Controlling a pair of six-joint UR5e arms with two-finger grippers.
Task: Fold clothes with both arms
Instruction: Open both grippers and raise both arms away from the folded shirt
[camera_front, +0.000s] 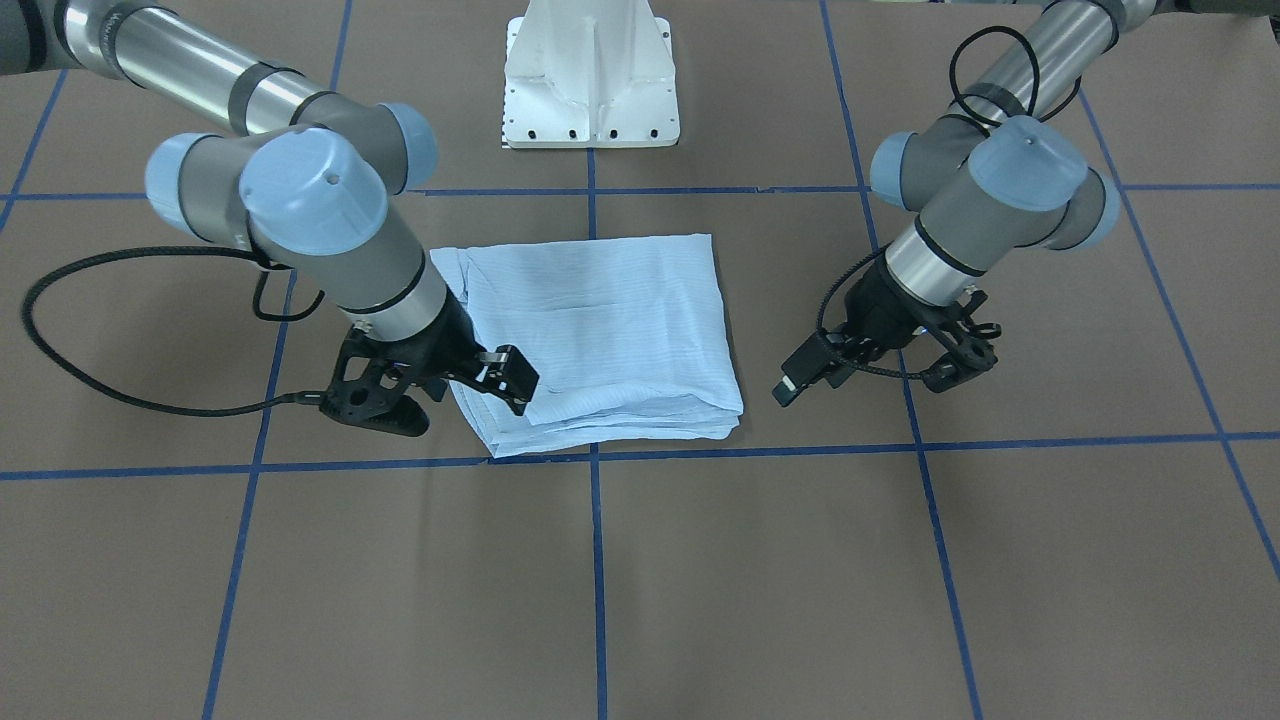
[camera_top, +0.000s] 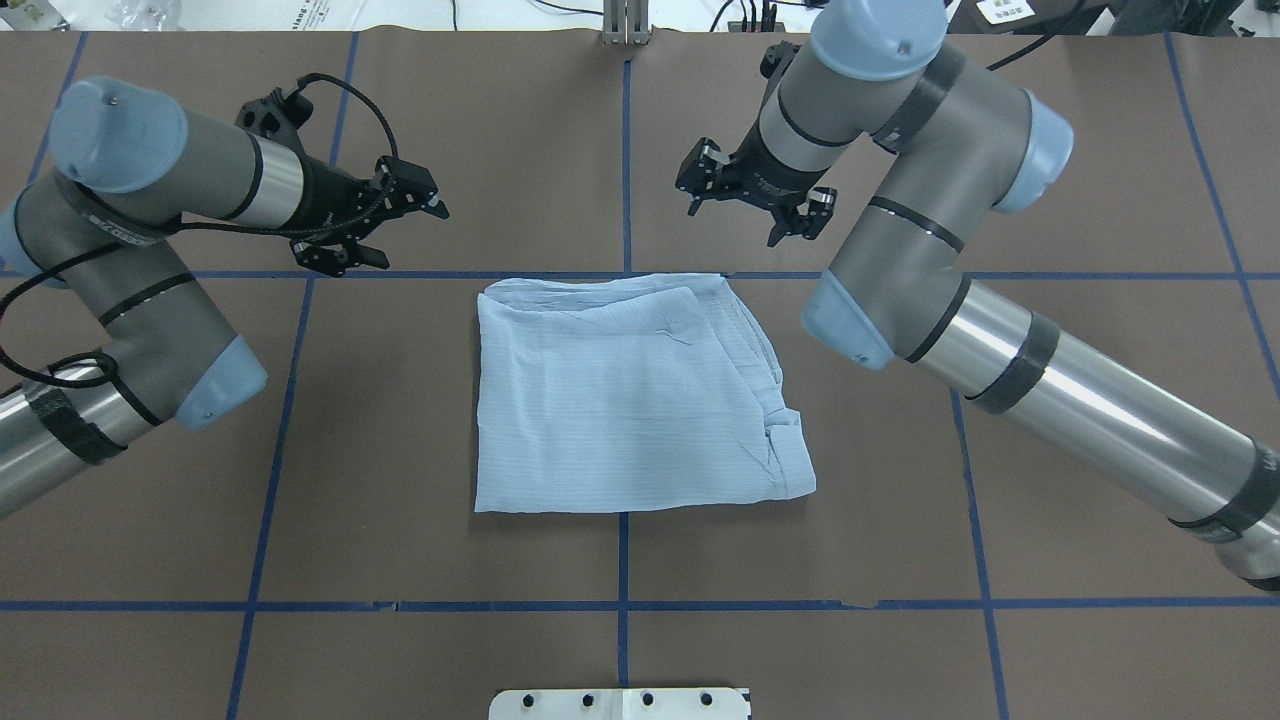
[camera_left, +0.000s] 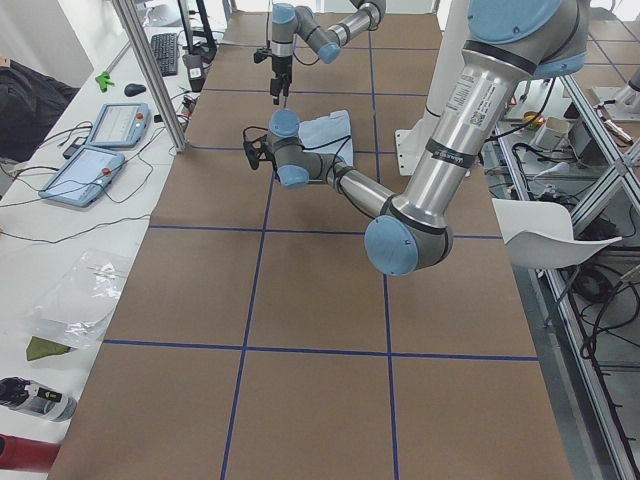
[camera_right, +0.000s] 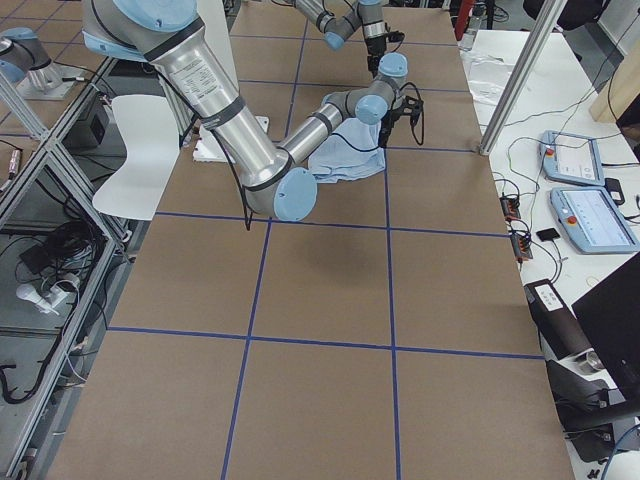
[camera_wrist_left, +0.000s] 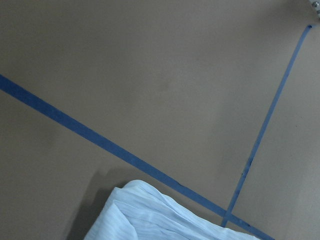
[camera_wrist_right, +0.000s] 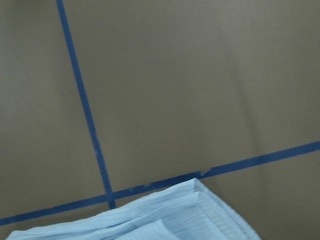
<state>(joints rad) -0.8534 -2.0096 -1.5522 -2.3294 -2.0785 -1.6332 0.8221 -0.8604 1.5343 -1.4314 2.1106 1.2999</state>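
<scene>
The light-blue striped shirt (camera_top: 630, 390) lies folded into a rough square at the table's middle (camera_front: 600, 330). Its layered edges are stacked on the side farthest from the robot. My left gripper (camera_top: 415, 235) hovers open and empty beyond the shirt's far-left corner, apart from the cloth (camera_front: 858, 390). Over the far-right corner my right gripper (camera_top: 735, 222) is also open and holds nothing (camera_front: 470, 415). Each wrist view shows only a shirt corner (camera_wrist_left: 150, 215) (camera_wrist_right: 165, 215) and brown table, no fingers.
The brown table (camera_top: 400, 500) carries a grid of blue tape lines (camera_top: 622, 560). The white pedestal base (camera_front: 590, 80) stands at the robot's side of the shirt. Control tablets (camera_left: 100, 140) and cables lie on a side bench past the table's far edge.
</scene>
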